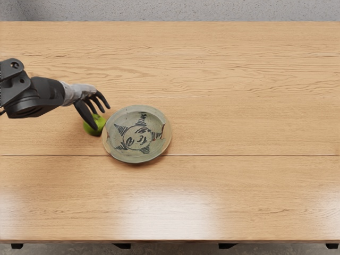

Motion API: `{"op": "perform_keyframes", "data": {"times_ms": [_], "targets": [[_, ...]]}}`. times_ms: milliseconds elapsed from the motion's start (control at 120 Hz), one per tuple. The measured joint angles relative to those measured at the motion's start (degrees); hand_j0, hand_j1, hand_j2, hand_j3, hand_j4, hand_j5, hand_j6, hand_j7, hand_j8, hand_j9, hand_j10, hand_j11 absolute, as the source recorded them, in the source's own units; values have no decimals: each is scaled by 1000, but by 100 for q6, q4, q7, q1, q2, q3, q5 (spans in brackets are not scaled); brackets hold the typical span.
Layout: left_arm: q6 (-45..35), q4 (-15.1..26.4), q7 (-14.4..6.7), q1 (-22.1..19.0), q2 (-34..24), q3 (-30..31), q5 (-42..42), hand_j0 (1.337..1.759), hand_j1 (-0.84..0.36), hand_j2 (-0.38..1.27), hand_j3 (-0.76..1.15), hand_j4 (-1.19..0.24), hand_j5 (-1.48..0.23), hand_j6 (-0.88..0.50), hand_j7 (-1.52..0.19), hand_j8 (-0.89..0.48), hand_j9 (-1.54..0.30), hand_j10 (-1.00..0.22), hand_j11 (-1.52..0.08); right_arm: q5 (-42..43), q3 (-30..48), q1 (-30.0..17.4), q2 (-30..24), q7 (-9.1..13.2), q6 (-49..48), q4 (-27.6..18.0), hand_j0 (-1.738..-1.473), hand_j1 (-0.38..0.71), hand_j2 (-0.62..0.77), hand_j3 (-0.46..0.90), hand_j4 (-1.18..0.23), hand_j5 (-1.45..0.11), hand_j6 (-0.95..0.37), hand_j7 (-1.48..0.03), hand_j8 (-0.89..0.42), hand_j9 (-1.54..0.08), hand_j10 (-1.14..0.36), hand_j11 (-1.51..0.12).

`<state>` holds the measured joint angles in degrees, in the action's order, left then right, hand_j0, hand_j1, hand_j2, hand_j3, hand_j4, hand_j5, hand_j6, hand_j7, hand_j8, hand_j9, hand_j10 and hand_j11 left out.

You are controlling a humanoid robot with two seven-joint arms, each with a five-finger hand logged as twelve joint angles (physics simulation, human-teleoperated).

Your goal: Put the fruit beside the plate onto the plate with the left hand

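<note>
A small green fruit (95,126) lies on the wooden table, touching or nearly touching the left rim of a round grey-green plate (157,118) painted with dark stripes. My left hand (92,108) reaches in from the left edge and hovers just above and to the left of the fruit. Its dark fingers are spread, with the thumb (86,115) pointing down across the fruit's left side. Nothing is held in the hand. Part of the fruit is hidden behind the thumb. Nothing lies on the plate. The right arm does not show.
The wooden table (239,79) fills the view, with a seam running across it just below the plate. A grey floor strip shows beyond the far edge.
</note>
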<state>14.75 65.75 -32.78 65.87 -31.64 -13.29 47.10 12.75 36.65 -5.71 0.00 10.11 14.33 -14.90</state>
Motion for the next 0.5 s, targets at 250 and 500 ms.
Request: {"op": "perform_keyframes", "data": {"times_ms": [250, 500], "targets": [[-13, -229, 2, -83, 53, 167, -26, 1652, -92, 163, 0, -454, -587, -453, -589, -574, -619, -436, -622, -1, 0, 0, 0, 0, 0, 1, -1658, -349, 0, 0, 0, 0, 0, 0, 0, 0, 0, 0], [26, -325, -5, -83, 62, 199, -20, 1653, -123, 172, 0, -507, -695, -507, -694, -543, -703, -503, -704, 0, 0, 0, 0, 1, 0, -1, -1658, -349, 0, 0, 0, 0, 0, 0, 0, 0, 0, 0]]}}
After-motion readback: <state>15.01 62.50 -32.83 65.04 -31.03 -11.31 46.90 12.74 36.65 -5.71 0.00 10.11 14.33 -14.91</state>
